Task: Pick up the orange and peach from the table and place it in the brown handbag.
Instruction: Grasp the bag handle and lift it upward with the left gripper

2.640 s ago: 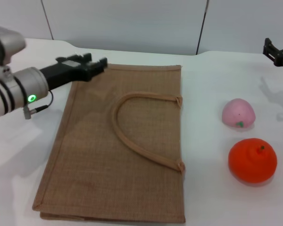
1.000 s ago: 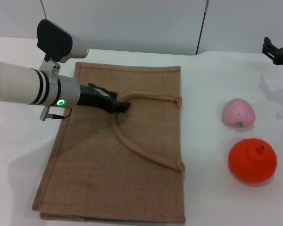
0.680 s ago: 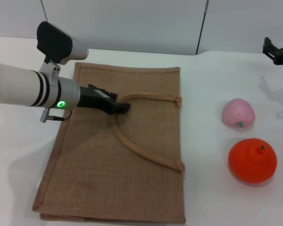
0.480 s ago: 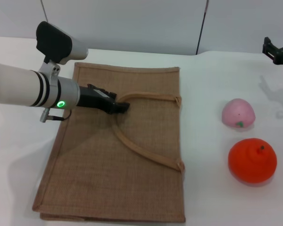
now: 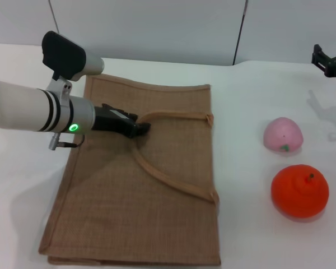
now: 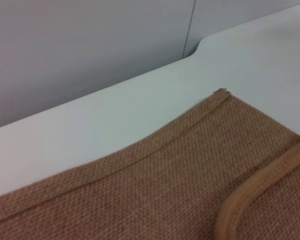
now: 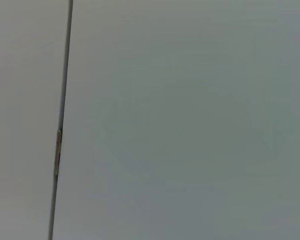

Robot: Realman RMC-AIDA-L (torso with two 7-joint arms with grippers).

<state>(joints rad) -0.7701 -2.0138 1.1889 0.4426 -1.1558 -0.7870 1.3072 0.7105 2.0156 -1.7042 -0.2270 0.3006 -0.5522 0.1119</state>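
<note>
Head view shows the left gripper apparently pinching the handle of the limp, light brown handbag, with the firm, smooth orange at four o'clock; I cannot tell whether the right gripper is open or closed.

brown handbag left, peach behind orange right

Bare table (handbag to peach) unobstructed.

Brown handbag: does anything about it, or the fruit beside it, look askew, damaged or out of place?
Nothing looks damaged or spilled. The brown handbag lies flat on the table, not open, with the left gripper at its upper handle. The peach and orange sit apart on the table beside it, untouched.
</note>
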